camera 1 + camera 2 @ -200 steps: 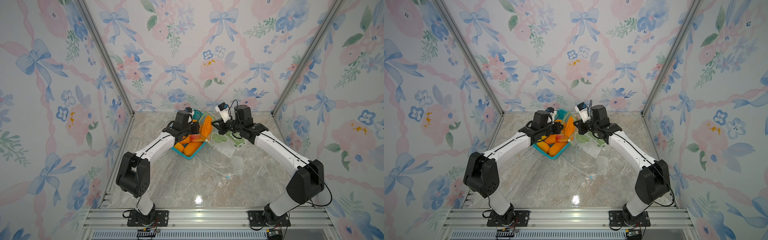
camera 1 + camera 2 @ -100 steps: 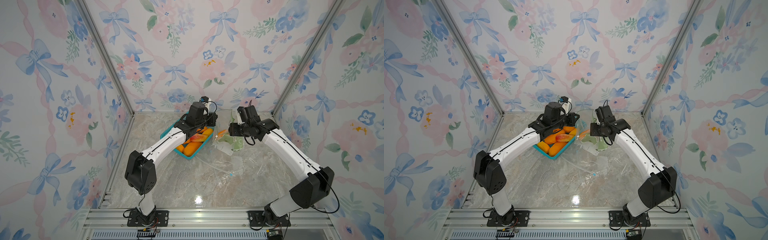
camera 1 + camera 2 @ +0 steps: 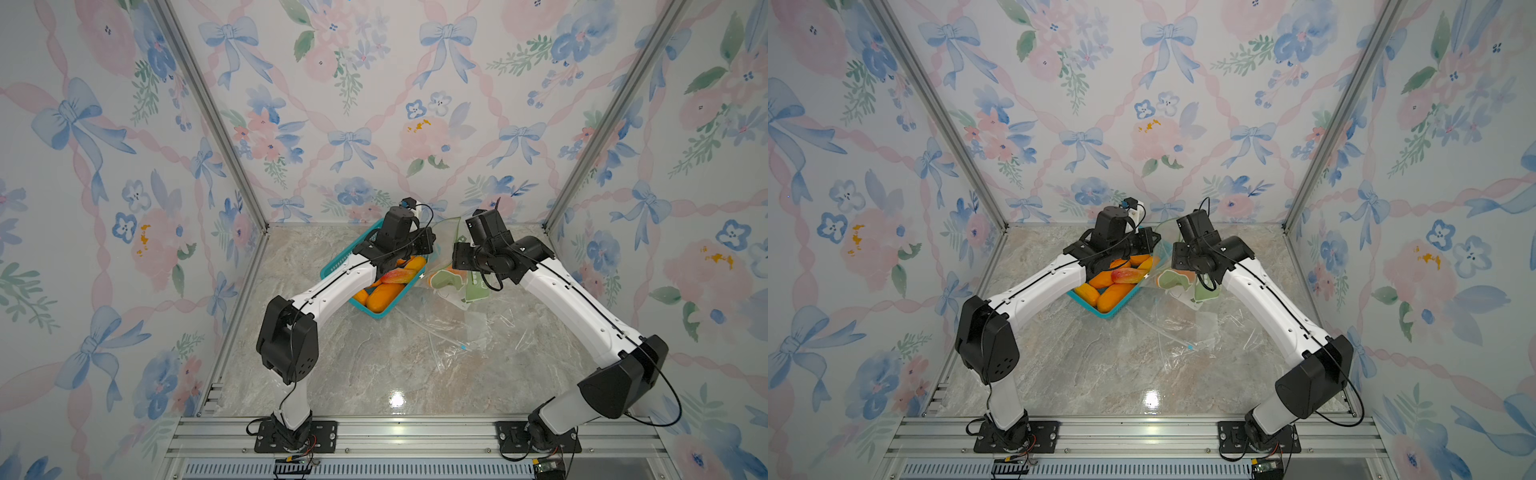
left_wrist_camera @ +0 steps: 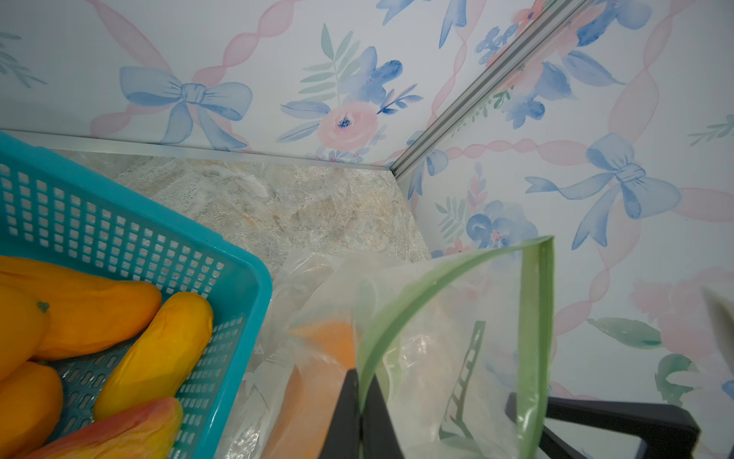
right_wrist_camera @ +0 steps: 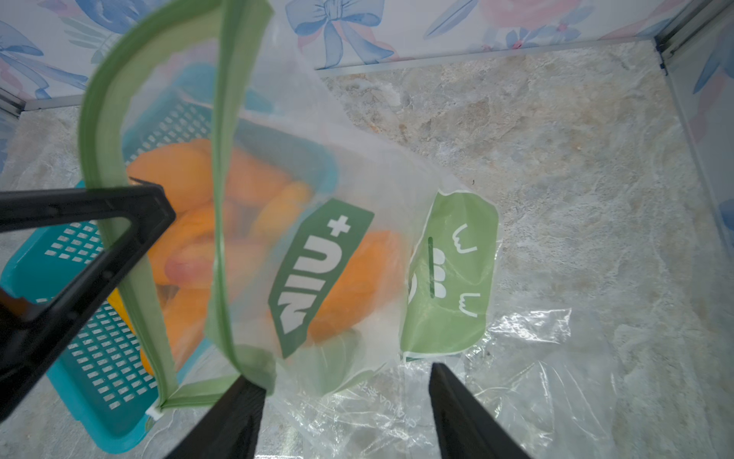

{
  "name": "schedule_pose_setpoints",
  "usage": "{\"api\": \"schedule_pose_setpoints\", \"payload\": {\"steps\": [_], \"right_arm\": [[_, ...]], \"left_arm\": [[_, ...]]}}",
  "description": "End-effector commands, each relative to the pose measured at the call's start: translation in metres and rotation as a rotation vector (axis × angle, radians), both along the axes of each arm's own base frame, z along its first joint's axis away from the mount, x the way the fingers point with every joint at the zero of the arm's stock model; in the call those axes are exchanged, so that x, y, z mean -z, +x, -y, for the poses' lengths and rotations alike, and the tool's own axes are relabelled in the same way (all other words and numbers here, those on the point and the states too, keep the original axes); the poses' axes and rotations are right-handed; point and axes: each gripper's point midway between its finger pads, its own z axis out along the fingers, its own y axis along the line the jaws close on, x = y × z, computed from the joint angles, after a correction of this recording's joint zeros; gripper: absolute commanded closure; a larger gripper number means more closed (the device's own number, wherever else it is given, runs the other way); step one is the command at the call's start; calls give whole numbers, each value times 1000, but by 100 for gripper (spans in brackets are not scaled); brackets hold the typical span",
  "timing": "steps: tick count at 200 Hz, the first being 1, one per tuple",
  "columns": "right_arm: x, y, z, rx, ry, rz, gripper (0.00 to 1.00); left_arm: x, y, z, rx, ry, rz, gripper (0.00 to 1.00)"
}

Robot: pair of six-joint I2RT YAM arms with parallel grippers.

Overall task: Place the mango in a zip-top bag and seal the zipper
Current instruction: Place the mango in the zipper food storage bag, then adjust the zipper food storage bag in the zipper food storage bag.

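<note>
Marble table, mango already inside the zip-top bag just beside the basket, left pincer clamped shut on its green zipper rim, right pincer gaping and empty, so I'd pinch that rim with it and slide away from the basket slowly.

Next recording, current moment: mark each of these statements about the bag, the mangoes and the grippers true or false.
1. The left gripper pinches the green rim of the zip-top bag. True.
2. The right gripper is clamped on the bag. False: its jaws stand open.
3. The zipper is sealed. False: the bag's mouth gapes open.
4. A mango lies inside the bag. True.
5. The teal basket is empty. False: it holds several mangoes.
</note>
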Motion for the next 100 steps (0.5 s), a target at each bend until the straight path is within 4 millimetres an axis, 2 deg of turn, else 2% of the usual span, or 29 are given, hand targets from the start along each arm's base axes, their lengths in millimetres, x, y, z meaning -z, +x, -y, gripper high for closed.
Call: {"api": "schedule_pose_setpoints", "payload": {"steps": [1,16,19,31,51,74,100], "right_arm": [[5,17,7,73,-55,25,32],[-1,22,6,77,-62,43,40],[7,26,4,75,-77,29,42],[9,29,2,73,-99,31,52],[-1,27,6,65,-159,39,78],[-23,19,31,82,-284,58,91],[-47,17,67,81,-392,50,98]], "left_arm": [[-14,-2,7,19,-42,14,100],[-18,-2,5,9,-46,18,100],[-18,-2,5,8,-46,18,100],[-20,-2,4,1,-52,19,100],[-23,-1,2,-6,-55,23,100],[-23,3,-3,-17,-65,13,100],[-33,1,9,21,-99,14,100]]}}
